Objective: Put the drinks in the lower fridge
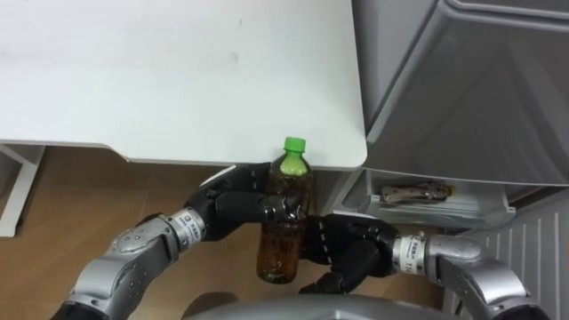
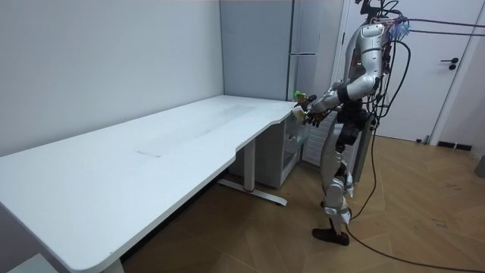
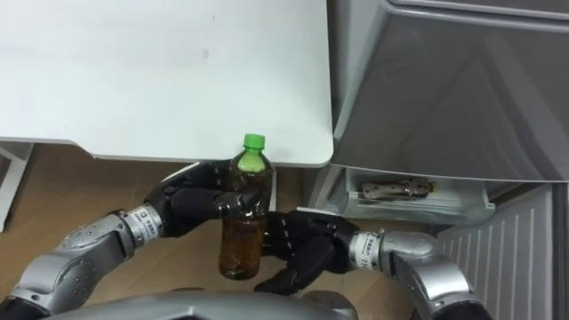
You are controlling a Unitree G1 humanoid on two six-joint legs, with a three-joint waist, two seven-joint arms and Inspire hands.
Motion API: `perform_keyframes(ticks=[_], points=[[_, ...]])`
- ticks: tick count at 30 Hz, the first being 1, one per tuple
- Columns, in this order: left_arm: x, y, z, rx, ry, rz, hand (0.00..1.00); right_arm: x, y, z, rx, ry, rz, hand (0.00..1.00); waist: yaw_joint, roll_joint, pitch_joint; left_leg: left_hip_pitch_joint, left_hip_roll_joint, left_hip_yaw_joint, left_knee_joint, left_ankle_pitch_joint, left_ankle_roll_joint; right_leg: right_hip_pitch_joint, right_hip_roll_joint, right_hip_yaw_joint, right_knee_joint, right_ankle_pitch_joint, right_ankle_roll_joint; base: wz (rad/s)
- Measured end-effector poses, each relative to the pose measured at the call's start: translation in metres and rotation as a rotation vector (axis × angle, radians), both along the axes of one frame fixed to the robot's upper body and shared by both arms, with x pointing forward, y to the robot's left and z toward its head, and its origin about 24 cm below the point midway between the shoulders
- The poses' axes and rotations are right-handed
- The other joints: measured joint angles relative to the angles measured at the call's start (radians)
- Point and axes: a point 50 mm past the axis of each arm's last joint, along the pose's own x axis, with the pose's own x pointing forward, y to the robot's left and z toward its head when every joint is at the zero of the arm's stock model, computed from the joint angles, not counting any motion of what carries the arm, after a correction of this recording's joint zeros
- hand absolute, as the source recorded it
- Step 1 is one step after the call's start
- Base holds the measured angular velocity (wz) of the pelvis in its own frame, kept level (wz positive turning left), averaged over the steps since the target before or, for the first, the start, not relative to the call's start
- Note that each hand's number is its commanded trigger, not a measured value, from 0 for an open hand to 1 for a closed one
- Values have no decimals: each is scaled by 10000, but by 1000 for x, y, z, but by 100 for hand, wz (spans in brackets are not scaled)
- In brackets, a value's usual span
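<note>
Item: one clear plastic bottle of brown tea with a green screw cap [image 1: 286, 222], upright and carried in front of the robot's chest, just off the near edge of the white laminate table [image 1: 178, 71] and above the wooden floor [image 1: 71, 196]. We record the left hand [image 1: 233, 210] with its fingers [image 1: 277, 206] wrapped round the bottle's middle. The right hand [image 1: 351, 253] has its fingers open beside the lower half on the other side, so we count the bottle as held in the left hand only. Condition: cap on, liquid nearly to the shoulder, no label round the body, and no dent or leak that we can see. Location: in the room view the robot stands at the table's corner, just beside the tall grey fridge [image 1: 462, 89]. The lower fridge compartment [image 1: 436, 209] stands open to the right of the hands, and its white shelf carries a bottle lying on its side [image 1: 413, 190]. Step in hand, as we judge it: the carry, with the bottle lifted clear of the table and not yet placed. Next move, as we judge it: pass the bottle to the right hand, then turn right and bend toward the lower compartment, keep the bottle upright, pass it under the upper door's edge and set it on a free spot clear of the bottle there. Risk noted: the smooth round body may slip if the left hand lets go early.
</note>
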Motion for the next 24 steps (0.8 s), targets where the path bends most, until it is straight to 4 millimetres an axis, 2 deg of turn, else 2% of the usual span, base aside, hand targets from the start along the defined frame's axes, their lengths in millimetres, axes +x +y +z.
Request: perform_keyframes(ticks=[7, 10, 20, 23, 24], points=[[2, -6, 4, -245, -292, -16, 100, -7, 6, 0, 812, 434, -258, 0, 18, 105, 44, -42, 9, 61, -68, -1, 1, -40, 19, 65, -22, 0, 0, -1], [3, -6, 5, -219, -340, -39, 100, -8, 8, 0, 991, 514, -287, 0, 7, 124, -17, -155, 23, 116, -54, -1, 1, -170, 23, 83, -4, 3, -2, -2], [7, -11, 15, -49, -977, -300, 100, -9, 13, 0, 1734, 777, -716, 0, -32, 136, -12, -151, 51, 237, -5, -7, 11, -173, 11, 37, 45, 9, -2, 0], [9, -14, 18, 103, -1294, -427, 100, -9, 14, 1, 1926, 845, -921, 0, -15, 255, 30, -154, 56, 234, -6, -37, 49, -180, 7, -8, 104, 9, -2, 0], [9, -15, 18, 187, -1371, -495, 100, -9, 14, 1, 1925, 864, -943, 0, -11, 310, 22, -152, 54, 237, -13, -38, 51, -188, -1, -19, 131, 8, -1, 0]])
